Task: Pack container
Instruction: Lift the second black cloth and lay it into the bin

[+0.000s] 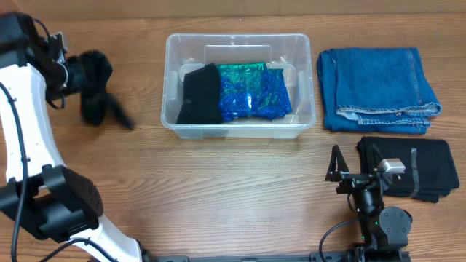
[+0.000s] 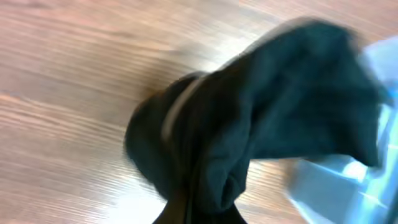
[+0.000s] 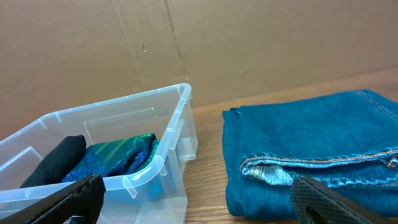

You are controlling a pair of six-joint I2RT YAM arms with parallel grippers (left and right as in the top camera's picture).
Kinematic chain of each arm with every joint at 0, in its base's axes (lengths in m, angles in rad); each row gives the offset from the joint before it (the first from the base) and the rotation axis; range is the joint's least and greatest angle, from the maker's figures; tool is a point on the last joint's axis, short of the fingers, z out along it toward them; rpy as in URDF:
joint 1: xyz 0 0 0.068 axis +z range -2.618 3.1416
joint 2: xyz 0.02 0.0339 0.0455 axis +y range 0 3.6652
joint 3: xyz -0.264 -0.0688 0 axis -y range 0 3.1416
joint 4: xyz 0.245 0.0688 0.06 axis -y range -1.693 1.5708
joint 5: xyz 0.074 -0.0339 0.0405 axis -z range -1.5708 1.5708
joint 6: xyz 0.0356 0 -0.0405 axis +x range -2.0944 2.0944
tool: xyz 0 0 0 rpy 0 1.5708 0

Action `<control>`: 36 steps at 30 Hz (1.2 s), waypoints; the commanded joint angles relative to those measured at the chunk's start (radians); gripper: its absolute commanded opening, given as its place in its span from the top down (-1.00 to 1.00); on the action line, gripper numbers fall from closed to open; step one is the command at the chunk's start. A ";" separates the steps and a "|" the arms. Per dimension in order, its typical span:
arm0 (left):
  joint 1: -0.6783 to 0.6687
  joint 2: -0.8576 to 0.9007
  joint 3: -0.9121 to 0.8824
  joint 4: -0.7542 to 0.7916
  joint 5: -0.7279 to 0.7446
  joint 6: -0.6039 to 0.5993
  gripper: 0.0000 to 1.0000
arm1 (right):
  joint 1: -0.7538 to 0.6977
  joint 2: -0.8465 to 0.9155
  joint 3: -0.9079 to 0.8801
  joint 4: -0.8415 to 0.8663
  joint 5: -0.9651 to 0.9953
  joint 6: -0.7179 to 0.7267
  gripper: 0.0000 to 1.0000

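Observation:
The clear container (image 1: 172, 80) stands at the table's middle back and holds a folded black cloth (image 1: 199, 94) and a shiny blue-green cloth (image 1: 255, 91). My left gripper (image 1: 79, 73) is shut on a bunched black garment (image 1: 96, 91) and holds it off the table, left of the container. In the left wrist view the black garment (image 2: 261, 118) hangs blurred from the jaws, with the container's corner (image 2: 348, 186) at lower right. My right gripper (image 1: 353, 175) is open and empty near the front edge, its fingertips framing the container (image 3: 124, 180) and folded jeans (image 3: 311, 155).
Folded blue jeans (image 1: 378, 87) lie right of the container. A folded black garment (image 1: 426, 167) lies at the front right beside my right arm. A cardboard wall (image 3: 186, 43) stands behind the table.

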 commanded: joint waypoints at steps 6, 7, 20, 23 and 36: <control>-0.263 -0.015 0.506 -0.212 0.155 -0.016 0.92 | 0.005 -0.008 -0.011 0.003 0.006 0.003 -1.00; -0.298 -0.015 0.547 -0.204 0.156 -0.038 0.92 | 0.005 -0.008 -0.011 0.004 0.006 0.003 -1.00; -0.526 -0.013 0.555 -0.225 0.082 -0.328 0.92 | 0.005 -0.008 -0.011 0.003 0.006 0.003 -1.00; -0.531 -0.013 0.436 -0.221 0.085 -0.385 0.92 | 0.005 -0.008 -0.011 0.003 0.006 0.003 -1.00; -0.516 -0.013 -0.131 0.185 0.161 -0.531 0.92 | 0.005 -0.008 -0.011 0.003 0.006 0.003 -1.00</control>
